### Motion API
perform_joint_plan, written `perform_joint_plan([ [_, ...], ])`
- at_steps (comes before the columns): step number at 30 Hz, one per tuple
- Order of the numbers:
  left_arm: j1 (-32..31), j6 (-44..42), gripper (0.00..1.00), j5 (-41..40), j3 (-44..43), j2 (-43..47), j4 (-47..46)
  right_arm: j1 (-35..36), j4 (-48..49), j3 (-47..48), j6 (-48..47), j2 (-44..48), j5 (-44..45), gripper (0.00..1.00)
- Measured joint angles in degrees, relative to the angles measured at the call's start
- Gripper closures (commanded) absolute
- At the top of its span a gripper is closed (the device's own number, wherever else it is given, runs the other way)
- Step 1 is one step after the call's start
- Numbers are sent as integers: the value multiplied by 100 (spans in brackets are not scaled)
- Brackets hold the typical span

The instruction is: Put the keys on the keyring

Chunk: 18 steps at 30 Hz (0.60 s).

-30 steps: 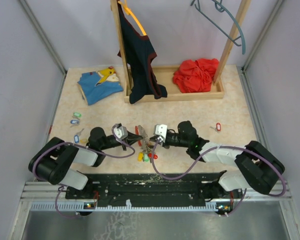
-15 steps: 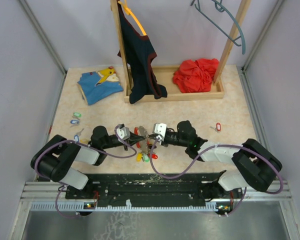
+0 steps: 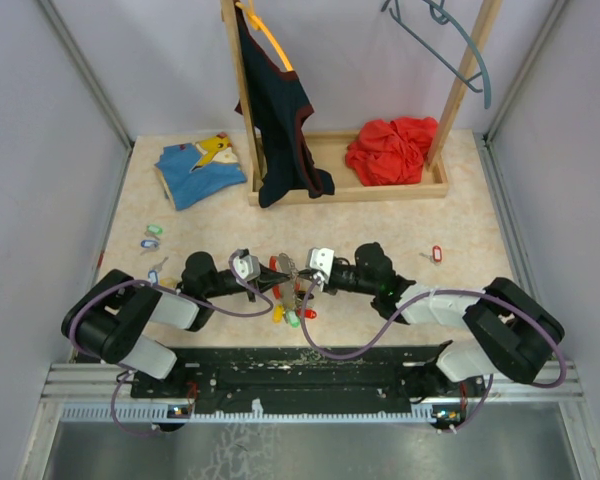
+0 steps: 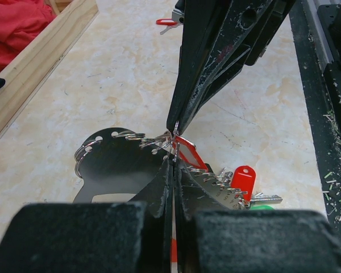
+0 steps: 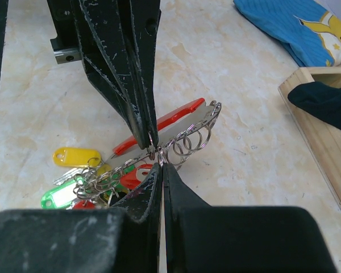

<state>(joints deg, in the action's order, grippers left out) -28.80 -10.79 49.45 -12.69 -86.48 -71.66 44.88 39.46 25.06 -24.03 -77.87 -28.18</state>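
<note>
**A:** Where were the keys?

**B:** The keys (image 5: 96, 181) hung in one bunch above the bench (image 5: 216, 85), front centre, between the two arms. Yellow, green and red tags showed. The bunch was tangled with a string of small rings, and it hung just beside a flat silver plate (image 4: 116, 165) with split rings along its edge.

**A:** And the keyring?

**B:** The keyring (image 4: 171, 141) was right where the two sets of tips met, just beside the plate edge.

**A:** Finger state?

**B:** The left fingers (image 5: 125, 57) were pressed together, with the tips pinching that ring. The right fingers (image 4: 216, 51) were also narrow, with no gap, and pinched it from the opposite side. The two sets of tips were nearly touching, nose to nose.

**A:** Any strays?

**B:** Yes. A red-tagged key (image 3: 436, 253) lay alone to the right, well apart from the bunch. A few loose keys (image 3: 152, 236) with green and blue tags lay near the left edge.

**A:** Background?

**B:** A wooden tray (image 3: 410, 188) sat at the rear with a red cloth (image 3: 390, 148) in it. A dark garment (image 3: 280, 110) hung from its frame. A blue shirt (image 3: 200, 170) lay flat at rear left.
</note>
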Motion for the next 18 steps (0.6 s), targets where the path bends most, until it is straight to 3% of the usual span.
perform_joint_plan([
  [18,0,0,100,9,2,0,-35,0,-37,2,7,0,-39,100],
])
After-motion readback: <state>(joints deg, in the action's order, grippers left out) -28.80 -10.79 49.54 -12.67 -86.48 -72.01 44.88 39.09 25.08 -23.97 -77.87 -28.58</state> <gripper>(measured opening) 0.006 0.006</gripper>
